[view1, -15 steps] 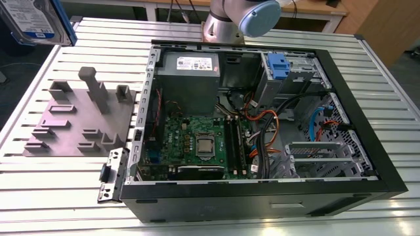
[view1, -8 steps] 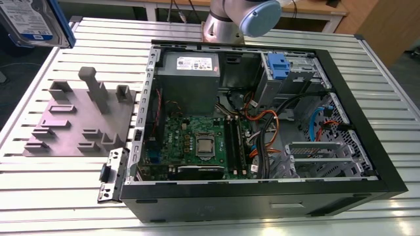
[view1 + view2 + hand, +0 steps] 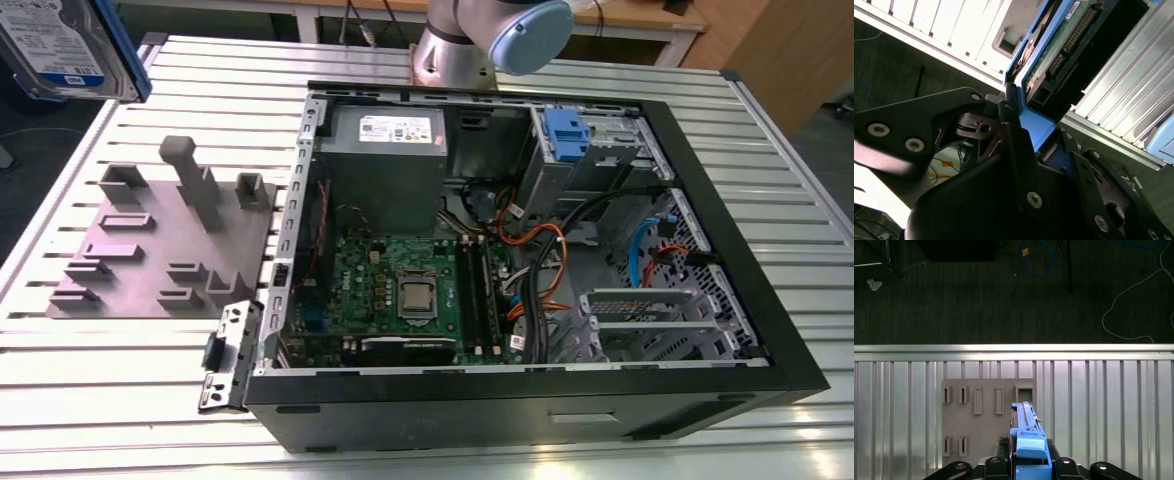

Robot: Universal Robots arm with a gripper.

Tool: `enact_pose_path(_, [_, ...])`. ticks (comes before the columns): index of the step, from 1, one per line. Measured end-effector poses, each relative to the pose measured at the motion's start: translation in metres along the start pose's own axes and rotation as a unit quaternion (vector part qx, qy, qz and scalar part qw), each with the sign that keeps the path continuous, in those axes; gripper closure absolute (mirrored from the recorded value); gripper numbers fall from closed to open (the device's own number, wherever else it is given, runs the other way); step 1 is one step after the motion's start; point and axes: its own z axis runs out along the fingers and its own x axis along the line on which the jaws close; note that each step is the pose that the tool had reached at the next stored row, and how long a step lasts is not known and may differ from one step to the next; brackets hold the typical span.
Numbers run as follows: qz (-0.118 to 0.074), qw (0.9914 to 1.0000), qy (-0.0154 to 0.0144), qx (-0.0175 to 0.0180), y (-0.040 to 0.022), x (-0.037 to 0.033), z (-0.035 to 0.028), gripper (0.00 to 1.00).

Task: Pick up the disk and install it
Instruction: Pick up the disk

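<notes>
One disk (image 3: pixel 67 45) in hand. My gripper (image 3: pixel 1029 465) is pinched on its blue-railed end, jaws on either side of the plastic.

Position: it hangs high at the exterior view's left, over the slatted table (image 3: pixel 134 400) and well apart from the computer case (image 3: pixel 781 300). In the first wrist view it stands on edge above the grey fixture plate (image 3: pixel 984 410).

Handling, my judgement:
- Stiff metal body, dense for its size, no give.
- Flat faces look smooth, so likely to slip under a light pinch.
- Bare circuit board (image 3: pixel 1054 60) and connector pins are exposed on one face. These are fragile, so no pressure there.
- Best hold is on the narrow sides and rails. The blue plastic may flex a little.

Edges and room:
- Only a narrow gap on the table between fixture plate and case.
- The case lies open with a raised black rim all round.
- Drive cage (image 3: pixel 607 165) with its blue latch (image 3: pixel 567 135) sits in the far corner, just beside the power supply (image 3: pixel 387 160).
- Orange cables (image 3: pixel 534 240) hang loose close by and could snag.
- Arm base (image 3: pixel 461 50) stands just behind the case, crowding that side.
</notes>
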Motion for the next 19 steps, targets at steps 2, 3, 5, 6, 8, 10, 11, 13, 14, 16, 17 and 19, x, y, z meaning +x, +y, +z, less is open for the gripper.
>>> enact_pose_path(2, [0.0,1.0,0.0,0.0,0.0,0.0001,0.0,0.64])
enact_pose_path(3, [0.0,1.0,0.0,0.0,0.0,0.0001,0.0,0.64])
enact_pose_path(5, [0.0,1.0,0.0,0.0,0.0,0.0001,0.0,0.64])
enact_pose_path(6, [0.0,1.0,0.0,0.0,0.0,0.0001,0.0,0.64])
enact_pose_path(8, [0.0,1.0,0.0001,-0.0001,0.0001,0.0001,-0.0005,0.64])
enact_pose_path(10, [0.0,1.0,0.0,0.0001,0.0001,0.0001,-0.0024,0.64])
enact_pose_path(11, [0.0,1.0,0.0,0.0001,0.0001,0.0001,-0.004,0.64])
enact_pose_path(13, [0.0,1.0,0.0,0.0,0.0001,0.0,-0.0081,0.64])
enact_pose_path(14, [0.0,1.0,0.0,0.0,0.0001,-0.0001,-0.01,0.64])
enact_pose_path(16, [0.0,1.0,0.0,-0.0001,0.0001,0.0001,-0.0124,0.64])
enact_pose_path(17, [0.0,1.0,0.0,0.0,0.0,0.0006,-0.0124,0.64])
enact_pose_path(19, [0.0,1.0,0.0,0.0,-0.0008,0.0017,-0.0124,0.64])
